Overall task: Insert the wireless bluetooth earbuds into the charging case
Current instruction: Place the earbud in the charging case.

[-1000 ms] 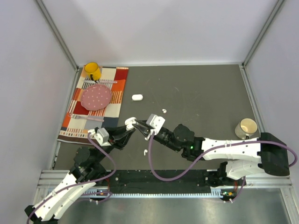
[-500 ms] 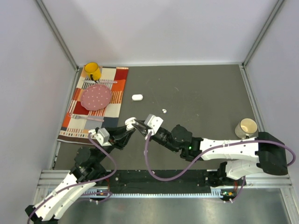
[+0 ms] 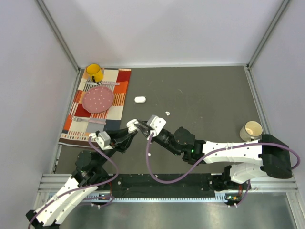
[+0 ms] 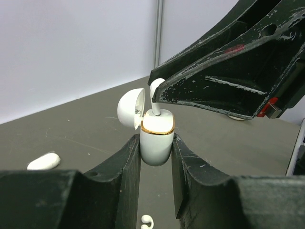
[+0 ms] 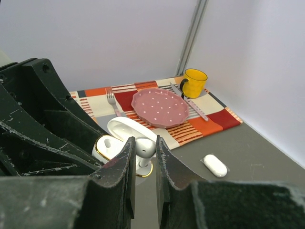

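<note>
My left gripper is shut on a white charging case with a gold rim and holds it upright with its lid open; the case also shows in the top view. My right gripper is shut on a white earbud and holds it stem-down in the case's right-hand slot. The same earbud shows in the left wrist view between the right fingers. Another earbud lies on the table beyond the grippers, and one lies under the left gripper.
A second, closed white case lies on the dark table; it also shows in the right wrist view. A striped placemat at the far left holds a pink plate, cutlery and a yellow mug. A beige cup stands at the right.
My right arm has crept a little to the left, bringing the earbud closer onto the held case. My left gripper has hardly moved.
</note>
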You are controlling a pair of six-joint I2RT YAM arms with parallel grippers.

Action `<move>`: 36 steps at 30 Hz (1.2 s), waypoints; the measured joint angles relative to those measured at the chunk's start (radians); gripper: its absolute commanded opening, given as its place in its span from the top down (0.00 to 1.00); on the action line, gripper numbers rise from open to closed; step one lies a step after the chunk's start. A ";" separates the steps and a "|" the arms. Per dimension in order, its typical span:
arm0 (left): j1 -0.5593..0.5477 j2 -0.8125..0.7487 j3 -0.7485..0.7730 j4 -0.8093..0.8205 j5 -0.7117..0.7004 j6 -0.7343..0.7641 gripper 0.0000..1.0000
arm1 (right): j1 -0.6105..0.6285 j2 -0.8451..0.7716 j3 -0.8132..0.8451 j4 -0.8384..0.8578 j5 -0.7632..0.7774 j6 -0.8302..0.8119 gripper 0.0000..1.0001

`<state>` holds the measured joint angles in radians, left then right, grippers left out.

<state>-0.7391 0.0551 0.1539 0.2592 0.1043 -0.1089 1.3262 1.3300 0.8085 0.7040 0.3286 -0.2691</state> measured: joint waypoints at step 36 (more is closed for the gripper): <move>0.000 -0.014 -0.002 0.004 -0.012 0.005 1.00 | 0.000 -0.002 0.039 -0.100 0.011 0.042 0.72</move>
<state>-0.7391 0.0410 0.1520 0.2630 0.0925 -0.1040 1.3266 1.3285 0.8474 0.6044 0.3397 -0.2272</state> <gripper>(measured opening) 0.328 0.239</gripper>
